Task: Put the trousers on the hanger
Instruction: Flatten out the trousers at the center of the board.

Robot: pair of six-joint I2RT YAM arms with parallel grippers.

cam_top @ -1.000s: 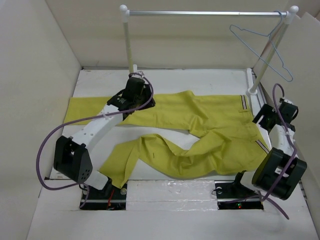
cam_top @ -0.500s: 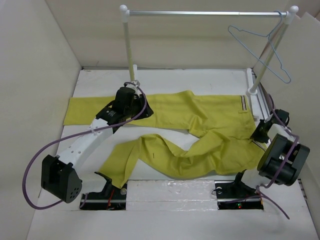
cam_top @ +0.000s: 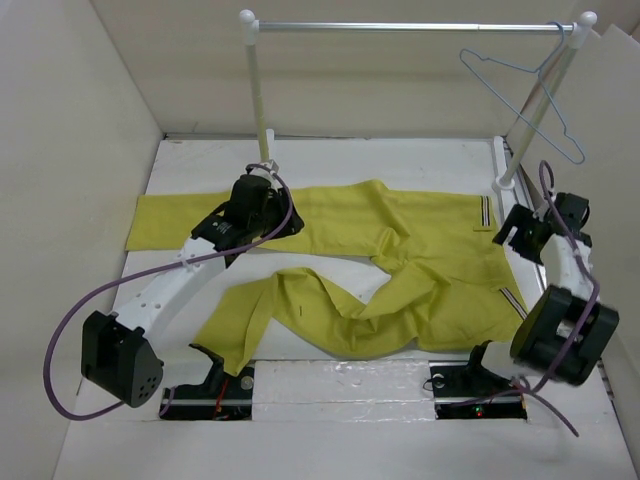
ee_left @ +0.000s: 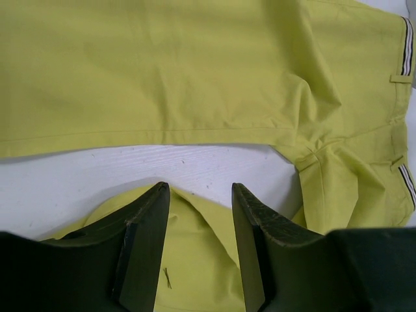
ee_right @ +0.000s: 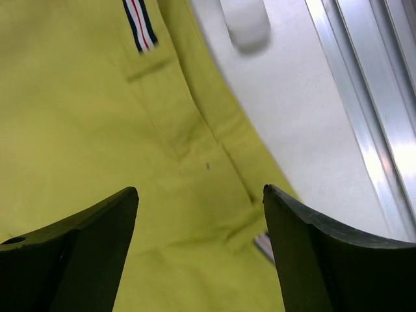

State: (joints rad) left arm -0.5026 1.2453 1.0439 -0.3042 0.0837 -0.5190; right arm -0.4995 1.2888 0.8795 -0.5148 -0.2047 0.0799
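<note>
1. Trousers (cam_top: 400, 250) of mustard-yellow fabric are spread flat on the white table (cam_top: 400, 160). The striped waistband is turned to the right, by the foot of the rail's right post. One leg is stretched out to the left along the far side, and the other is rumpled toward the near left corner.
2. The wire hanger (cam_top: 515, 62) is hung by its hook from the right end of the rail (cam_top: 400, 27), well apart from the trousers and untouched.
3. The left gripper (ee_left: 198, 192) is held partly open above the strip of bare table between the two legs. Nothing is seen clamped between its fingers.
4. The right gripper (ee_right: 201, 195) is spread wide over the waistband edge, just beside the right post, and nothing is held in it.
5. The step in hand is judged to be the first pick-up. No part of the garment has been lifted, so the task is reckoned to be near its start.
6. For the next move, a descent of the right gripper onto the waistband hem and a firm closing there would be called for. The legs would likewise need to be gathered by the left gripper, so that the cloth can be raised and draped over the hanger's lower bar.
</note>
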